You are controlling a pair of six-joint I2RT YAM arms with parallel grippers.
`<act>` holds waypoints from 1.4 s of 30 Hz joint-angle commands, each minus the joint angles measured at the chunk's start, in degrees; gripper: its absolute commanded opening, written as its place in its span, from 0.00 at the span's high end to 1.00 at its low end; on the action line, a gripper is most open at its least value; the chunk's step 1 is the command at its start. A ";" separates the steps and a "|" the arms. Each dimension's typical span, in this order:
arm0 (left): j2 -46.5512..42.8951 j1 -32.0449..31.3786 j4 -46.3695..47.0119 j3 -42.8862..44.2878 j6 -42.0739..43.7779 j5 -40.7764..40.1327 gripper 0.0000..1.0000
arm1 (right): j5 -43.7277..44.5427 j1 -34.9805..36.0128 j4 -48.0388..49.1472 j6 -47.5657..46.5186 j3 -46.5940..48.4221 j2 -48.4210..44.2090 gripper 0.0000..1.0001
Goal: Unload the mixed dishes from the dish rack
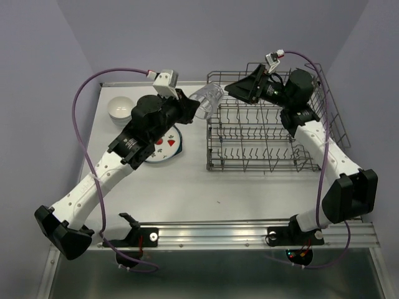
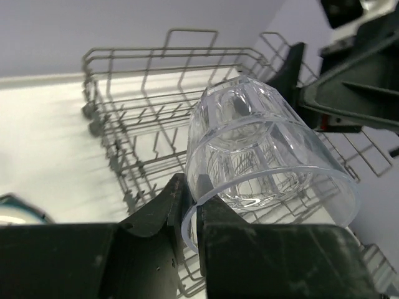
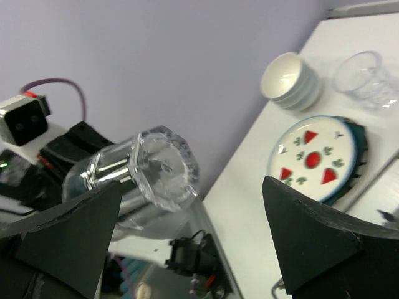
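My left gripper [image 1: 194, 107] is shut on the rim of a clear glass tumbler [image 1: 209, 99] and holds it tilted in the air at the back left corner of the grey wire dish rack [image 1: 268, 140]. In the left wrist view one finger is inside and one outside the tumbler's [image 2: 262, 149] rim. My right gripper [image 1: 240, 87] is open and empty above the rack's back left, facing the tumbler [image 3: 140, 177], which is apart from its fingers [image 3: 312, 237]. I see no dish in the rack [image 2: 137, 124].
The strawberry plate [image 1: 165, 144] lies on the dark teal plate [image 3: 360, 156] on the table left of the rack. Stacked white bowls [image 1: 120, 109] stand at the back left. A second tumbler [image 3: 368, 78] stands beside the bowls [image 3: 290, 81].
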 commanded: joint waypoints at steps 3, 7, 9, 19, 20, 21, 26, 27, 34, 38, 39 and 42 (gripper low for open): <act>2.27 4.81 -29.11 9.31 -16.32 -19.28 1.00 | 19.65 0.02 -18.01 -19.77 5.48 -2.85 0.00; 2.28 17.61 -36.71 5.21 -21.53 -15.10 1.00 | 29.49 0.02 -22.58 -24.52 5.75 -4.70 0.00; 2.01 22.83 -38.31 3.26 -21.54 -13.76 1.00 | 30.91 0.02 -23.03 -26.10 5.93 -5.32 0.00; 3.59 47.36 -43.77 -6.23 -20.40 -10.25 1.00 | 37.58 0.02 -27.77 -29.01 8.03 -4.53 0.00; 4.03 49.12 -43.50 -6.94 -19.79 -9.28 1.00 | 38.21 0.02 -28.21 -29.18 8.12 -4.18 0.00; 5.34 51.92 -42.37 -8.08 -19.35 -8.57 1.00 | 38.91 0.02 -28.65 -29.36 8.65 -3.92 0.00; 11.93 55.29 -42.10 -7.83 -18.02 -7.60 1.00 | 42.08 0.02 -30.32 -31.03 9.27 -3.39 0.00; 12.90 55.63 -41.66 -7.65 -17.85 -7.25 1.00 | 42.43 0.02 -30.32 -31.29 9.18 -3.47 0.00; 20.28 58.71 -36.48 -5.98 -17.32 -3.21 0.96 | 44.63 0.02 -30.76 -33.14 9.00 -4.97 0.00; 22.93 58.98 -34.98 -5.02 -17.50 -1.89 0.95 | 43.05 0.02 -31.03 -33.32 9.27 -4.97 0.00; 24.06 58.98 -34.97 -4.23 -17.58 -2.06 0.92 | 43.05 0.02 -31.29 -33.40 9.44 -4.97 0.00; 25.74 58.98 -34.89 -3.08 -17.76 -1.19 0.91 | 43.57 0.02 -31.47 -34.02 9.62 -4.97 0.00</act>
